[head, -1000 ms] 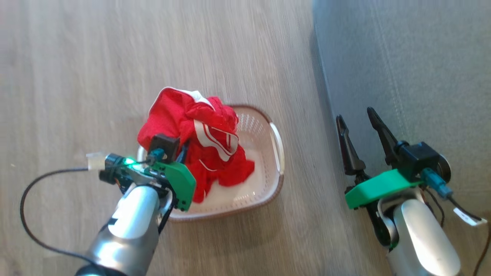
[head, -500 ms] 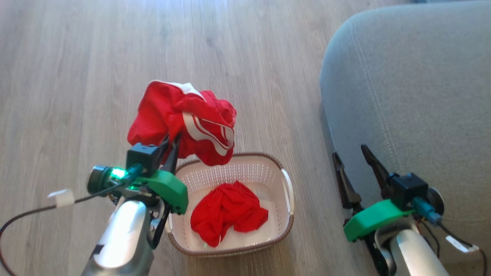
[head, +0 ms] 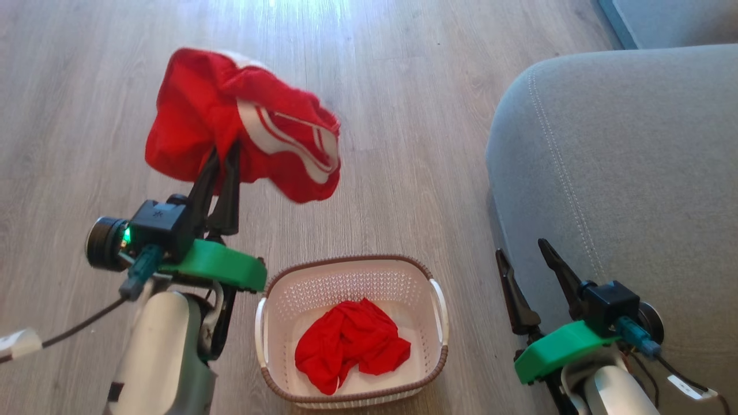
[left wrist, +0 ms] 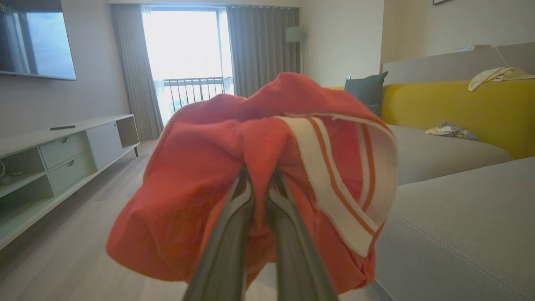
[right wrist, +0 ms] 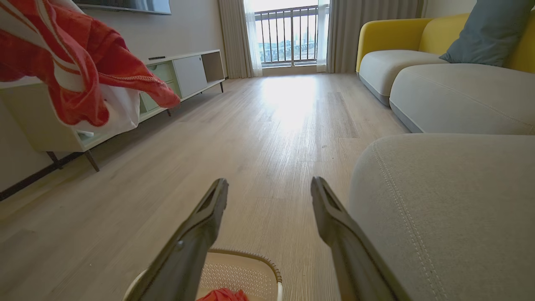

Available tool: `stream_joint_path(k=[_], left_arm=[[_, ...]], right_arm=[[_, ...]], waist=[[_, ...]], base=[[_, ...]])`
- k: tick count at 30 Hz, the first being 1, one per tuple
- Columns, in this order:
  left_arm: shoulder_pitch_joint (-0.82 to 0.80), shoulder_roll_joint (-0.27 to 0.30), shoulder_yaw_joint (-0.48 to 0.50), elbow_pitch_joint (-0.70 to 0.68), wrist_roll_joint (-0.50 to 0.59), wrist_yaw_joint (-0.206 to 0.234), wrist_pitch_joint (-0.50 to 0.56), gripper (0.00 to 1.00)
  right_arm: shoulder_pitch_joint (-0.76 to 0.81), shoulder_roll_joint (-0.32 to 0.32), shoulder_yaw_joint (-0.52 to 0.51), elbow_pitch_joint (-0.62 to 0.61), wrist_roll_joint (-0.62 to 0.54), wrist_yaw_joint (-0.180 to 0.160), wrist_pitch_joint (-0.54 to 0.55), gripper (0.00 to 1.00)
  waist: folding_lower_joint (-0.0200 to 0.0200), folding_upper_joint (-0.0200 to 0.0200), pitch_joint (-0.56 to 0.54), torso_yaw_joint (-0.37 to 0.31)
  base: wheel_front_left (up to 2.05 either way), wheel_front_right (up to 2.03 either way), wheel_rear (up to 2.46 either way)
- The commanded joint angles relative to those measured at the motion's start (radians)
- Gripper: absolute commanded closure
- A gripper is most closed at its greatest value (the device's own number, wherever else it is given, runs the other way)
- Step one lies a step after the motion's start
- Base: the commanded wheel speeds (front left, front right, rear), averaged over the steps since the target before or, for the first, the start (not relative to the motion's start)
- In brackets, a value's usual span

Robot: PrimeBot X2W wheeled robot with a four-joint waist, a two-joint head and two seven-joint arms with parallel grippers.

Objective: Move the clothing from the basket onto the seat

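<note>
Left gripper (head: 223, 151) clamped on a bunched fold of the striped red garment (head: 271, 132), held high over the floor (head: 403, 86), far-left of the basket (head: 351, 262). That height looks meant to clear the rim for a swing right to the grey seat (head: 634, 173). Plain red garment (head: 349, 346) lies in the basket. Right gripper (head: 520, 249) spread wide, empty, beside the seat's edge, probably staged for it.

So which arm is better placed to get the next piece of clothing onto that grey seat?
Left, I'd say. The left fingers pinch the striped garment aloft, clear of the basket. The right fingers are spread and empty beside the seat, and the plain garment lies down in the basket.
</note>
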Motion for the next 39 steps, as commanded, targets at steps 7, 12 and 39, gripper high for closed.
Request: stream_joint_path(k=[7,12,39], left_arm=[[0.013,-0.003,-0.015,-0.152,0.014,-0.051,-0.013,1.0],[0.042,-0.005,-0.088,-0.17,0.007,-0.074,-0.013,1.0],[0.069,-0.005,-0.239,-0.161,-0.009,-0.079,-0.013,1.0]], right_arm=[[-0.001,0.004,0.011,-0.064,0.007,0.0,-0.002,0.0],[0.002,0.004,0.006,-0.068,0.006,0.0,-0.002,0.0],[0.001,0.004,-0.004,-0.071,0.006,0.0,-0.002,0.0]], waist=[[0.0001,-0.0001,-0.009,0.021],[0.0001,-0.0001,-0.016,0.033],[0.0001,-0.0001,-0.014,0.036]], base=[[0.0,0.0,0.0],[0.0,0.0,0.0],[0.0,0.0,0.0]])
